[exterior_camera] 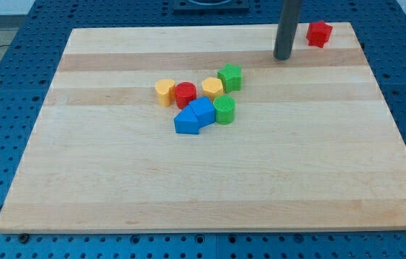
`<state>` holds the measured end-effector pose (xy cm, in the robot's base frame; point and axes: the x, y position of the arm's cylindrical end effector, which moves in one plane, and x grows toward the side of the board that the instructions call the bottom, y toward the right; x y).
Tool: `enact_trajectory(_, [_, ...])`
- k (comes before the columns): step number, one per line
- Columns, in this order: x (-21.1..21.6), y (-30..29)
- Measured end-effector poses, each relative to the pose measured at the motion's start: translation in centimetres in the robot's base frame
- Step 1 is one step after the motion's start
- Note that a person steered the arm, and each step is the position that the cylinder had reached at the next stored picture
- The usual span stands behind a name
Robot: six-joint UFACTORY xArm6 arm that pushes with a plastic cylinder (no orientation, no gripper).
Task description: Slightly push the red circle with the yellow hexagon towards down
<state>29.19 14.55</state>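
Nearest the view's bottom: blue triangle block (185, 122), touching a blue block (203, 111) on its right. Just above these, red circle (185, 94) at the cluster's middle, pressed against the yellow heart (164, 92) on its left. Right of the circle, second yellow block (212, 88), then green star (230, 77) and green cylinder (225, 110) below it. Tip (283, 57) well apart, up and right of the cluster, touching nothing, holding nothing. Beyond, lone red block (319, 33) near the wooden board's (188, 187) top right corner.

a lab bench: wooden board (210, 180) on blue perforated table (1, 86).
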Motion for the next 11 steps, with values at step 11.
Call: enact_trajectory(11, [5.8, -22.2])
